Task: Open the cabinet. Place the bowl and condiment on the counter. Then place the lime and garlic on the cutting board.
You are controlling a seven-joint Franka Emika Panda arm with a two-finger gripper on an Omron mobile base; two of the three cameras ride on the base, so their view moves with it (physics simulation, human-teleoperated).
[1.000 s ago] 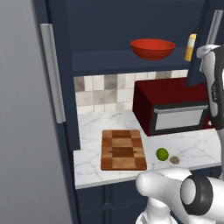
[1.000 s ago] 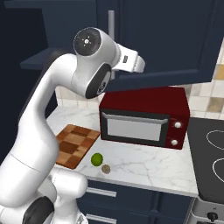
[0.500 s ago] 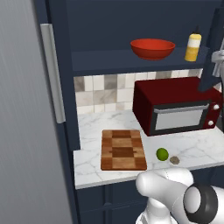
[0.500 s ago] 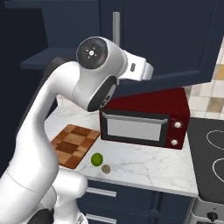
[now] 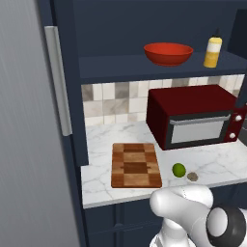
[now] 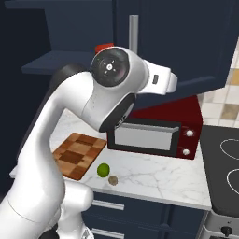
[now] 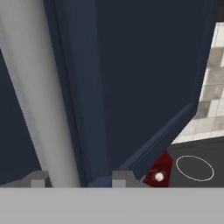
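Gripper (image 7: pixel 78 177) open around the cabinet's silver handle (image 7: pixel 41 100), one fingertip on each side of the bar, door (image 7: pixel 140 78) swung open. Bowl (image 5: pixel 168 53) and condiment (image 5: pixel 212 51) up on the cabinet shelf (image 5: pixel 144 66), condiment at 3 o'clock of bowl. On the table (image 5: pixel 111 140): cutting board (image 5: pixel 135 165), lime (image 5: pixel 179 170) at its 3 o'clock, garlic (image 5: pixel 192 176) just beside lime.

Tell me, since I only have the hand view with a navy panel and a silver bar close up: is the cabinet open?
Observer: Yes. The left base view shows the cabinet open, with its shelf exposed.
Operator: Bowl and condiment out yet?
Observer: No. The bowl and the condiment stand apart on that shelf.
Operator: Lime and garlic?
Observer: The lime and garlic lie on the counter, right of the cutting board.
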